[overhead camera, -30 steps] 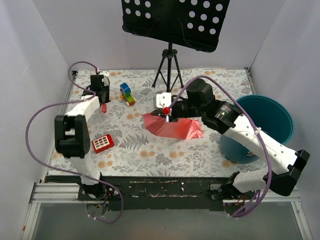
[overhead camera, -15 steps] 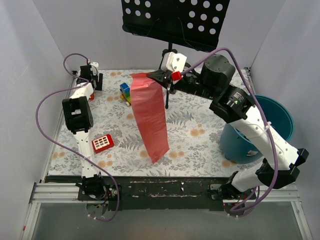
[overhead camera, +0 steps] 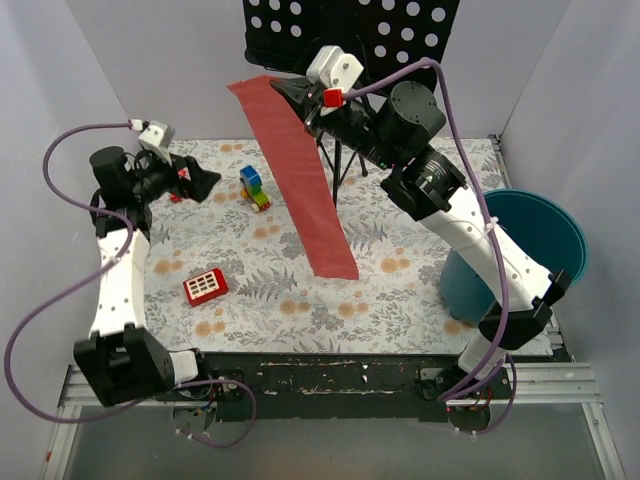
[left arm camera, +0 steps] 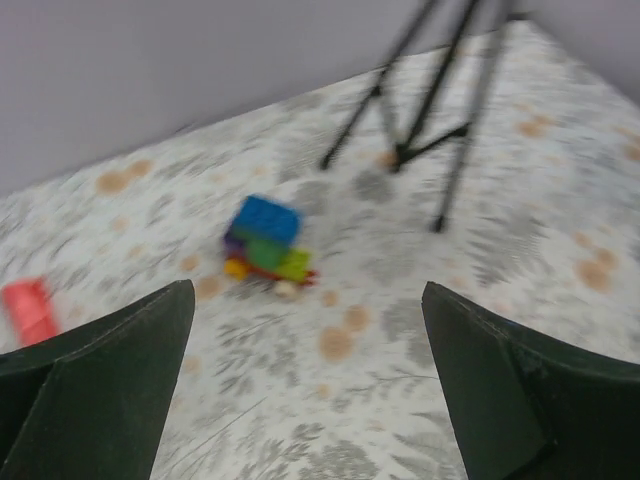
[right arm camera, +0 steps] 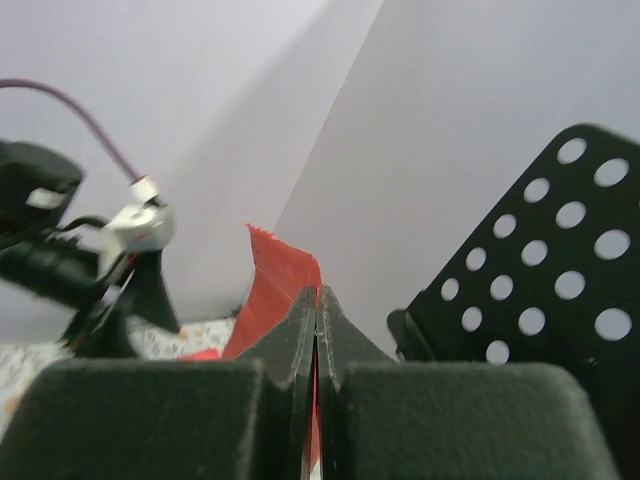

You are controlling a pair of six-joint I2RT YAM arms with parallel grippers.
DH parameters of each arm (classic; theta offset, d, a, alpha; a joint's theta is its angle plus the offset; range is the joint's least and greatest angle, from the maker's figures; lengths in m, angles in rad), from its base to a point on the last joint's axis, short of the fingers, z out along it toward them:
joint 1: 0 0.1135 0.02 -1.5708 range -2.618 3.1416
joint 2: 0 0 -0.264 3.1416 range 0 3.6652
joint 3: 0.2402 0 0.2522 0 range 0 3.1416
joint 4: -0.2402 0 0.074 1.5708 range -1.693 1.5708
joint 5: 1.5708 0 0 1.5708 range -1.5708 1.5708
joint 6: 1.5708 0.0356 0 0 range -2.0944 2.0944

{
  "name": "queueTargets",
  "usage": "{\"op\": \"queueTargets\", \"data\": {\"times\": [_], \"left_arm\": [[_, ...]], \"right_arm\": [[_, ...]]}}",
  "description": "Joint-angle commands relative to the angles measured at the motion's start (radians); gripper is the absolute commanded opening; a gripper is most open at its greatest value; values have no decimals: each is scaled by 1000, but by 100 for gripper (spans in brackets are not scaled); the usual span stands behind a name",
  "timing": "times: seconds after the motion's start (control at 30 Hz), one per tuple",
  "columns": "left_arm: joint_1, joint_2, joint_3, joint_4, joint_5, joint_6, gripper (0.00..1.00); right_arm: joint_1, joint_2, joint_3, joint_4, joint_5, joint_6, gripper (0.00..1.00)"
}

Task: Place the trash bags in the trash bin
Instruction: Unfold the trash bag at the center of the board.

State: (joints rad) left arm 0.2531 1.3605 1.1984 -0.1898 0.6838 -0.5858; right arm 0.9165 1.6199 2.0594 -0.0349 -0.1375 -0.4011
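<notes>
So, start with the trash bag (overhead camera: 300, 170): it hangs as one long red-pink strip, pinched at its top edge high above the middle of the table (overhead camera: 400, 300), well apart from the trash bin (overhead camera: 462, 288) at the right edge. The right gripper (overhead camera: 285, 92) has its fingers pressed together on that top edge; its wrist view shows the pads meeting with red film (right arm camera: 280, 285) caught between them. Holding it by one end lets the film fall straight and narrow, and the bin's mouth is much wider than the hanging bag. You cannot tell from above whether the lower end touches the table. The grip sits just in front of the black music stand (overhead camera: 350, 40), so judge your swing to the right with that plate and its tripod (overhead camera: 335, 150) in mind. The left gripper (overhead camera: 200, 183) is over the far left of the table, jaws wide apart with nothing between them, facing the stacked toy blocks (left arm camera: 265, 245); it has no share in the carry. The small red block (overhead camera: 205, 287) lies near the left front, out of the bag's path. What remains, as you can judge, is the whole carry to the bin.
</notes>
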Motion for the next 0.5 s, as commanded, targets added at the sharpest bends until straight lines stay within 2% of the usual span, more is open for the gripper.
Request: {"op": "queueTargets", "data": {"times": [0.0, 0.03, 0.07, 0.1, 0.13, 0.23, 0.33, 0.47], "left_arm": [[-78, -99, -159, -196, 539, 193, 98], [-125, -163, -240, -84, 530, 184, 98], [-170, -228, -328, 70, 499, 112, 98], [-202, -301, -430, 312, 461, 57, 98], [-236, -339, -488, 467, 426, -35, 98], [-322, -259, -392, 386, 379, -32, 98], [-356, -232, -387, 461, 336, -10, 98], [-412, -149, -336, 484, 349, -6, 98]], "right_arm": [[1, 50, 163, 142, 59, 21, 1], [1, 57, 180, 145, 70, 21, 1], [1, 60, 191, 147, 75, 21, 1], [1, 57, 189, 150, 76, 15, 1], [1, 52, 183, 156, 81, 8, 1], [1, 40, 165, 164, 81, 2, 1], [1, 35, 163, 159, 69, 16, 1], [8, 43, 174, 139, 68, 13, 1]]}}
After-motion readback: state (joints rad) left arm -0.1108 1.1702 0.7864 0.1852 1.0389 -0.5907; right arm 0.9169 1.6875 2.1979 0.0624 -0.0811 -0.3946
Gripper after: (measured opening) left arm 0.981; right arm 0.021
